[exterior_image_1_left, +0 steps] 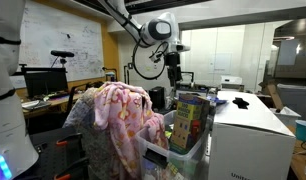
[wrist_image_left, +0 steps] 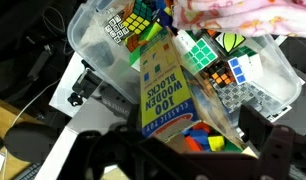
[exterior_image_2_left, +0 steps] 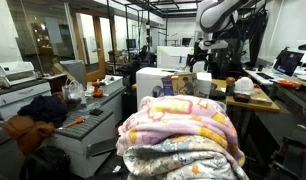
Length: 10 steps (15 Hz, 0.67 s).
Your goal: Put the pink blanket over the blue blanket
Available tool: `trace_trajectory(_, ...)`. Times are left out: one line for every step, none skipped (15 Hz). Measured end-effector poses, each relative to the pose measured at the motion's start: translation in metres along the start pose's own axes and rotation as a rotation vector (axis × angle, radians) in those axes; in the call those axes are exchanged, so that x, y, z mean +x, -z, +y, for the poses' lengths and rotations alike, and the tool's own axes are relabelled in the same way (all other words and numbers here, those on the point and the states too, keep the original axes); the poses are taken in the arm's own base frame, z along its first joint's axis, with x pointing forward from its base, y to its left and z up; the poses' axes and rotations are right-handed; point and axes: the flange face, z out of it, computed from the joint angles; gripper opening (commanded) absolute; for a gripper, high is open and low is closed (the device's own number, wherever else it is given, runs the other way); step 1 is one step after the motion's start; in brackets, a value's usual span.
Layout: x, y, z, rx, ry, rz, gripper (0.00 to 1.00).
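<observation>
Room: we see a cluttered lab with desks, monitors and a whiteboard (exterior_image_1_left: pixel 63 40) behind the work area.
Pink blanket (exterior_image_2_left: pixel 183 122): we find it heaped on top of the blue blanket (exterior_image_2_left: pixel 183 162), its flowered folds covering the upper part of the pile.
Blue blanket: only its speckled lower folds show beneath the pink edge.
Clear bin (exterior_image_1_left: pixel 188 142): it stands just beside the pink blanket and holds puzzle cubes (wrist_image_left: pixel 208 55) and a box of wooden blocks (wrist_image_left: pixel 163 95).
White cardboard box (exterior_image_1_left: pixel 248 130): it stands next to the bin, on the side away from the blankets.
Gripper (exterior_image_1_left: pixel 174 75): it hangs in the air above the bin, apart from both blankets.
Jaws: in the wrist view we see dark fingers (wrist_image_left: pixel 93 155) at the lower corners, apparently spread wide with nothing between them, though they are dim.
</observation>
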Motion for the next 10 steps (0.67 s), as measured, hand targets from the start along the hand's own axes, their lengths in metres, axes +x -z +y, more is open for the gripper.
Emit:
trace_trajectory(0.003, -0.006, 0.011, 0.006, -0.017, -0.012, 1.0)
trace_trajectory(0.007, -0.013, 0.023, 0.009, -0.038, -0.026, 1.0)
trace_trajectory(0.01, -0.022, 0.034, 0.009, -0.052, -0.04, 1.0)
trace_trajectory(0.012, -0.032, 0.045, 0.004, -0.066, -0.056, 1.0)
trace_trajectory(0.015, -0.044, 0.055, 0.0, -0.074, -0.073, 1.0)
trace_trajectory(0.016, -0.056, 0.063, -0.004, -0.082, -0.091, 1.0)
trace_trajectory(0.018, -0.068, 0.069, -0.008, -0.086, -0.11, 1.0)
trace_trajectory(0.018, -0.08, 0.073, -0.013, -0.095, -0.129, 1.0)
trace_trajectory(0.018, -0.091, 0.076, -0.02, -0.1, -0.149, 1.0)
trace_trajectory(0.017, -0.1, 0.077, -0.026, -0.102, -0.171, 1.0)
